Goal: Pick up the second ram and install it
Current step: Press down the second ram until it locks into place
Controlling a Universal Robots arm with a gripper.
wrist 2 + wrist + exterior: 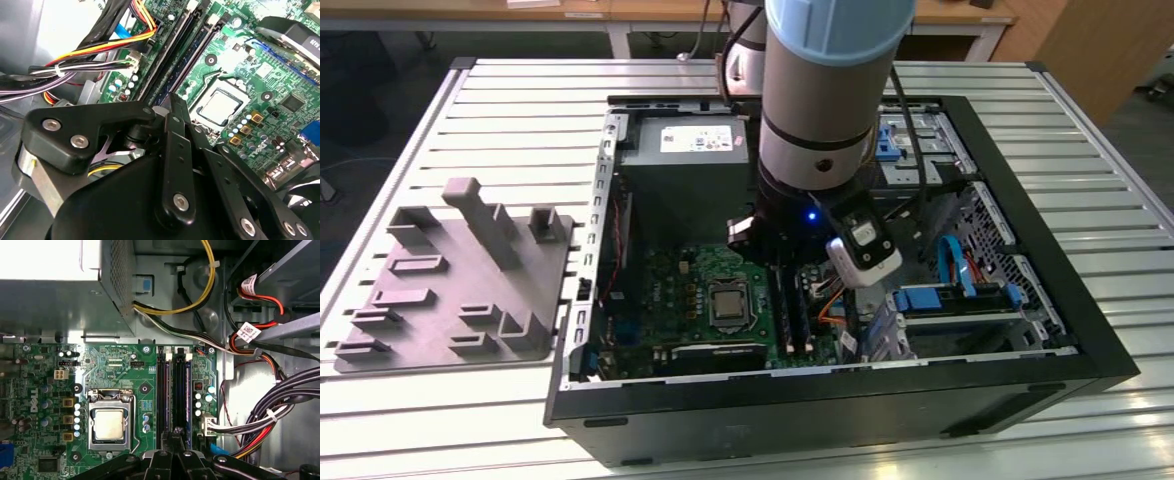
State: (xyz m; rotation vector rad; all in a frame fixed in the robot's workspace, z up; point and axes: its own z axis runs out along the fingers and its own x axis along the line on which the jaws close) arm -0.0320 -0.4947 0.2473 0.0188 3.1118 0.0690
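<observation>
Pincer: your gripper [171, 100] has its fingers drawn together, the tips meeting just over the memory slots [175, 390] in both wrist views.
Ram: the second ram [192, 52] looks to stand edge-up in a slot beside the processor socket [109, 422], its near end under your tips; whether it is fully seated I cannot tell.
Press: push straight down along the slot, not sideways.
Clearance: keep off the cable bundle [100, 47] just beside the slots.
Check: judge both ends level against the motherboard [115, 362].

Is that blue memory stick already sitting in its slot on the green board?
In: the second ram stands on edge in a black slot of the motherboard. Whether it is fully seated, cannot tell.
</observation>
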